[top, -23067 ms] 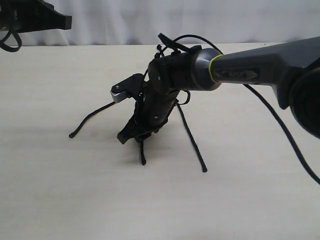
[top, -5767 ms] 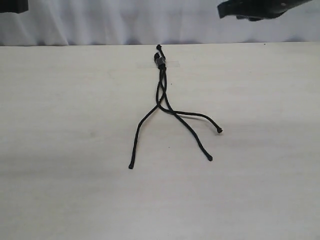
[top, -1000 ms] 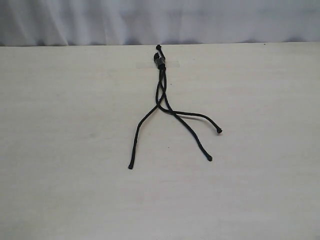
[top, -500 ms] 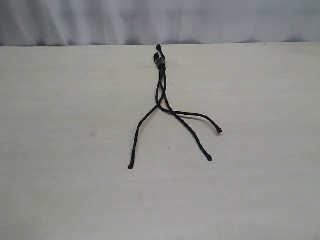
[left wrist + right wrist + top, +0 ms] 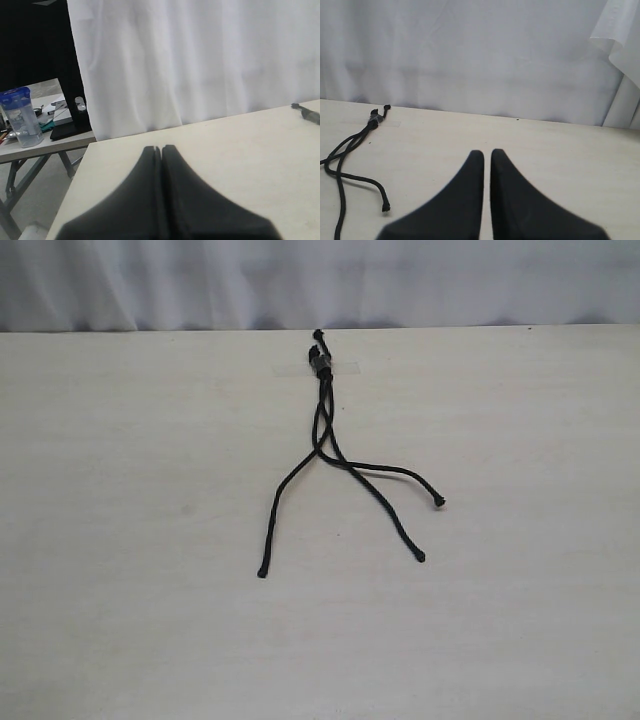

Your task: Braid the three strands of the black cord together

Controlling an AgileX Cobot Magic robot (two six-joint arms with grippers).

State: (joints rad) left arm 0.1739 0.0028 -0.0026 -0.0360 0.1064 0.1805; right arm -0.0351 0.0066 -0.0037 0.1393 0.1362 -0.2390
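The black cord (image 5: 320, 362) lies on the pale table with its bound head at the far middle, under a strip of clear tape. Below a short crossed stretch the three strands fan toward me: one runs left (image 5: 276, 502), one down the middle (image 5: 385, 510), one bends right (image 5: 395, 470). Neither gripper appears in the exterior view. My left gripper (image 5: 162, 148) is shut and empty, hovering over the table's corner with the cord head (image 5: 310, 115) far off. My right gripper (image 5: 487, 152) is shut on nothing, well away from the cord (image 5: 367, 181).
A white curtain (image 5: 320, 280) hangs behind the table's far edge. In the left wrist view the table's side edge (image 5: 75, 175) drops off toward a lower side table holding a blue-lidded clear jar (image 5: 20, 117).
Nothing has moved in the last second. Long before, the right arm was down over the cord; both arms have since left the exterior view, and the strands lie crossed near the head.
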